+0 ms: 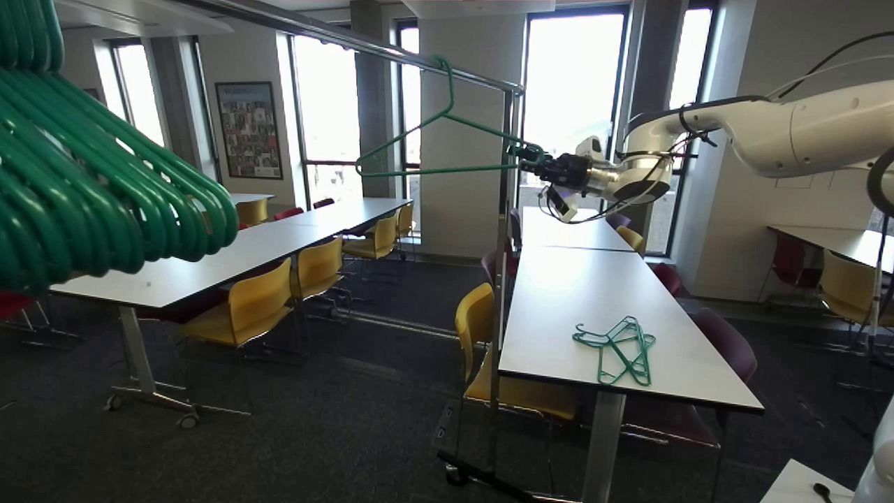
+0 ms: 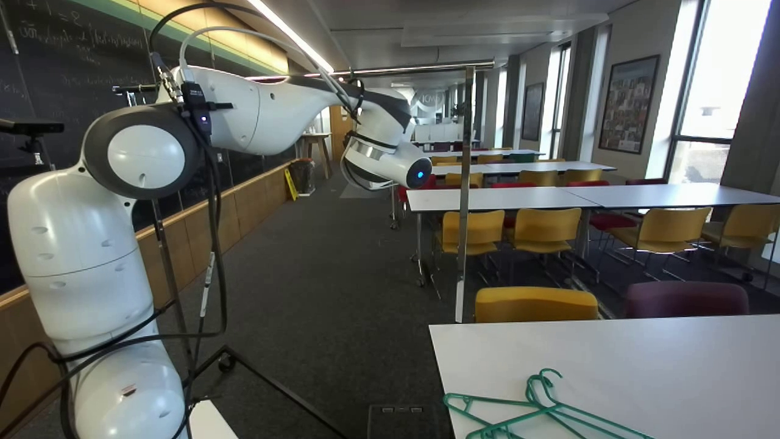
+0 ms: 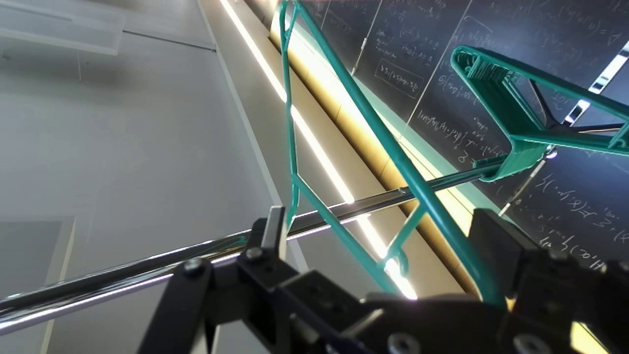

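- We see the green hanger (image 1: 447, 170) hung by its hook over the rail (image 1: 391, 51), close to the rail's end at the upright post (image 1: 499, 307).
- Our gripper (image 3: 379, 226) is spread wide, the hanger's nearer corner between its fingers but not clasped.
- We judge it light, fairly stiff plastic, smooth enough to slip and apt to swing; the shoulder beside that corner looks the best hold.
- We cannot tell whether a finger touches it.
- In an exterior view the arm's wrist (image 2: 390, 160) hides gripper and hanger; elsewhere, bunched hangers (image 1: 105, 188) are cut off.
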Robot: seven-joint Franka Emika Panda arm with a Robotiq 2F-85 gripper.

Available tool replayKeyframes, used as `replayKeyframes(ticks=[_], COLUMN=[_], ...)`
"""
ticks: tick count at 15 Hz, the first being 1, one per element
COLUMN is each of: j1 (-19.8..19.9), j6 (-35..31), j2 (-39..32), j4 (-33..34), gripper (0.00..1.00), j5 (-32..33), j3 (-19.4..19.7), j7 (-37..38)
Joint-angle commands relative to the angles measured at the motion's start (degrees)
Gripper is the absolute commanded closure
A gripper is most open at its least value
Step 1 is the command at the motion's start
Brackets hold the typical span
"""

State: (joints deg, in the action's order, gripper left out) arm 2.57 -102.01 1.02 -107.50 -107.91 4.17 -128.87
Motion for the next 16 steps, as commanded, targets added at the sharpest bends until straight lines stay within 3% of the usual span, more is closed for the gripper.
replayKeyframes(ticks=[1, 2, 3, 4, 6, 7, 11, 12, 13, 14, 16], j1=[1.0, 1.2, 1.3, 1.3, 1.2, 1.2, 1.1, 1.1, 1.1, 1.1, 1.1], j6=[0.7, 0.8, 1.1, 0.9, 1.0, 1.2, 1.9, 2.1, 2.5, 2.6, 2.9], j2=[3.3, 3.5, 3.6, 3.8, 4.3, 4.3, 4.3, 4.3, 4.3, 4.3, 4.3], j4=[-3.6, -3.9, -4.1, -4.3, -4.6, -4.7, -4.6, -4.5, -4.5, -4.5, -4.5], gripper=[0.0, 0.0, 0.25, 0.26, 0.4, 0.11, 0.0, 0.3, 0.26, 0.28, 0.43], j5=[-2.0, -2.0, -2.1, -2.0, -1.9, -1.8, -1.6, -1.5, -1.4, -1.4, -1.4], j3=[0.3, 0.3, 0.4, 0.4, 0.4, 0.4, 0.3, 0.4, 0.4, 0.4, 0.4], j7=[0.7, 0.6, 0.5, 0.5, 0.6, 0.7, 0.9, 0.9, 0.9, 0.9, 1.0])
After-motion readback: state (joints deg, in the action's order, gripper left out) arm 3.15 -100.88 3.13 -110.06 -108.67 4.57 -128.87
